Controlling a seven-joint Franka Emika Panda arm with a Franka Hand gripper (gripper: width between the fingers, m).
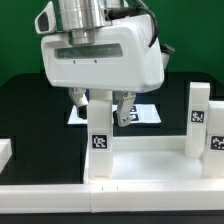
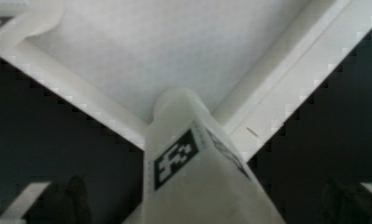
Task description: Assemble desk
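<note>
The desk's white tabletop (image 1: 150, 170) lies at the front of the exterior view with its rim up. Three white square-post legs stand upright on it: one (image 1: 100, 140) near the middle with a tag on its side, two (image 1: 198, 115) at the exterior view's right. My gripper (image 1: 100, 104) hangs over the middle leg, with a finger on each side of the leg's top. In the wrist view the tagged leg (image 2: 197, 165) rises between the dark fingers (image 2: 58, 202) with a gap on both sides, above the tabletop's corner (image 2: 165, 60). The gripper (image 2: 201, 208) is open.
The marker board (image 1: 150, 113) lies on the black table behind the gripper. A white part (image 1: 5, 152) shows at the exterior view's left edge, and a tagged leg at the right edge beside the far leg.
</note>
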